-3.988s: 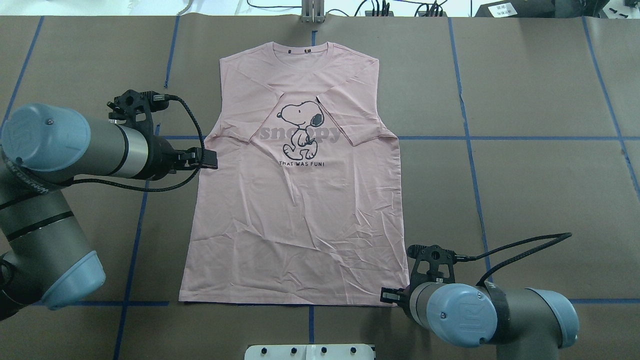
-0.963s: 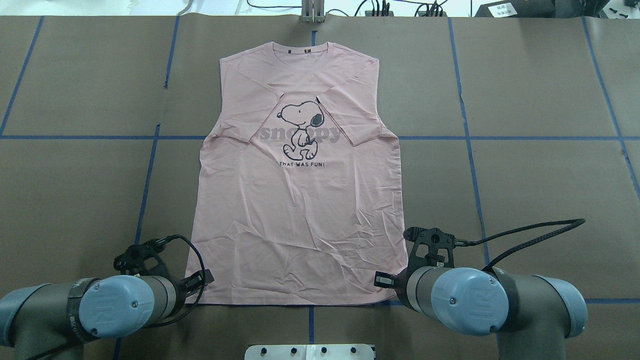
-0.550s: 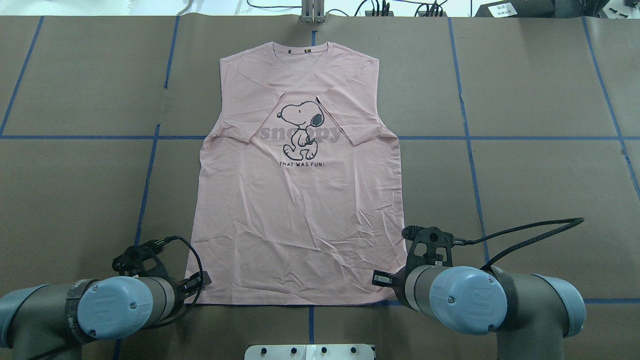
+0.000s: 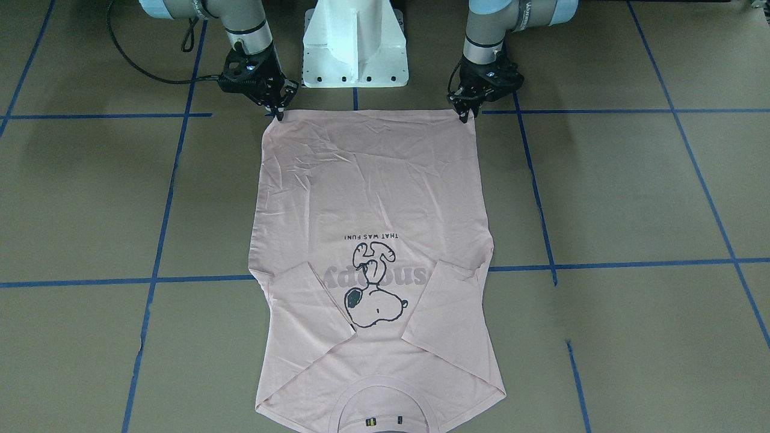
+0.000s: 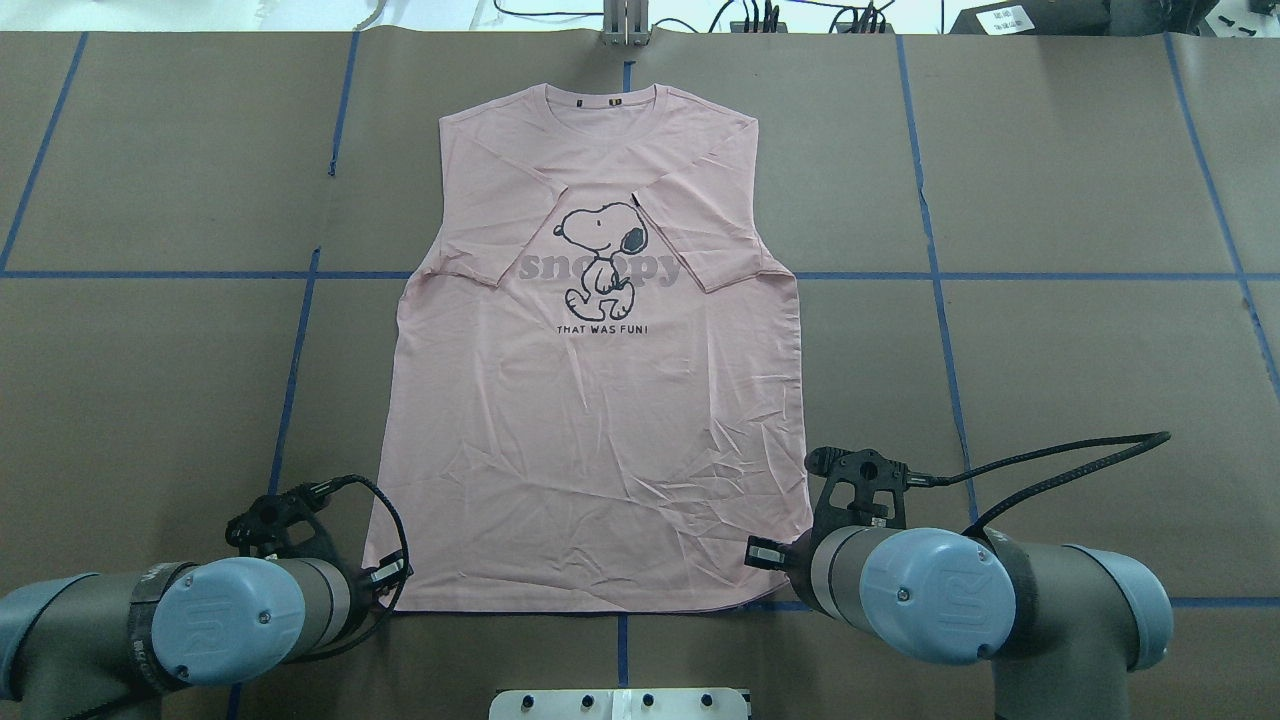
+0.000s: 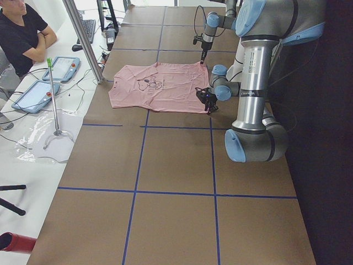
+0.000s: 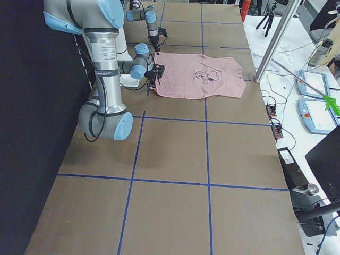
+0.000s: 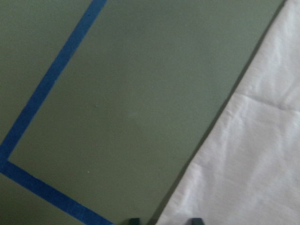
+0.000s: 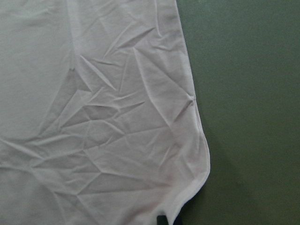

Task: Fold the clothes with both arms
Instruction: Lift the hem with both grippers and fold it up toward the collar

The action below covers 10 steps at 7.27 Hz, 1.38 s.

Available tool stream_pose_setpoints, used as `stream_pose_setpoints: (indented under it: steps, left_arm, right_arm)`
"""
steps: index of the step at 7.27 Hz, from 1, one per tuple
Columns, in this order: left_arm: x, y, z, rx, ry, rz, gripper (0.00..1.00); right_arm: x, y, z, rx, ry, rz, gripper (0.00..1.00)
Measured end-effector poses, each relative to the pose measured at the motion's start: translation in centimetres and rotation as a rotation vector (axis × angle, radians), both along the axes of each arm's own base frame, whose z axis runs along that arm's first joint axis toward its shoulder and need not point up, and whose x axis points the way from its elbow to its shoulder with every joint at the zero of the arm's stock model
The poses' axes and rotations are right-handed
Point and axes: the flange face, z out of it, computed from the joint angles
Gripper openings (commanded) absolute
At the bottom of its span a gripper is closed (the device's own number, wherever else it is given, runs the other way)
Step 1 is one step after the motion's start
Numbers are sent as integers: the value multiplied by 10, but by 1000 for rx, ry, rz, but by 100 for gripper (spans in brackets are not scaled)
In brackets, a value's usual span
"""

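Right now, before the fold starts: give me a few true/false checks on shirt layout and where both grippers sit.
1. The T-shirt lies print side up. True.
2. Both sleeves are spread out to the sides. False: they are folded inward over the front.
3. The left gripper is at the collar. False: it is at the hem corner on the robot's left.
4. The right gripper is at the other hem corner. True.

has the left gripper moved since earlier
Yes: the left gripper moved toward the robot, from the crosswise blue tape line to the T-shirt's near hem corner.
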Motion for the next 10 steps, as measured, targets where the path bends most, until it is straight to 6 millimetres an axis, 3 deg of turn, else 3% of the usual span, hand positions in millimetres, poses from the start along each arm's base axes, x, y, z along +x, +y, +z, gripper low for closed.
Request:
stream_pose_setpoints:
  steps: [4, 7, 8, 10]
  left_arm:
    - [-11, 3, -20, 5, 29, 6, 0]
    - [-33, 10, -49, 18, 30, 34, 0]
    - [-35, 14, -55, 21, 38, 42, 0]
    - [-52, 22, -80, 53, 77, 86, 0]
  right_arm:
    - [2, -2, -1, -5, -3, -1, 0]
    - [25, -6, -11, -31, -34, -16, 0]
    - [36, 0, -13, -34, -43, -29, 0]
    - [62, 35, -19, -42, -67, -102, 0]
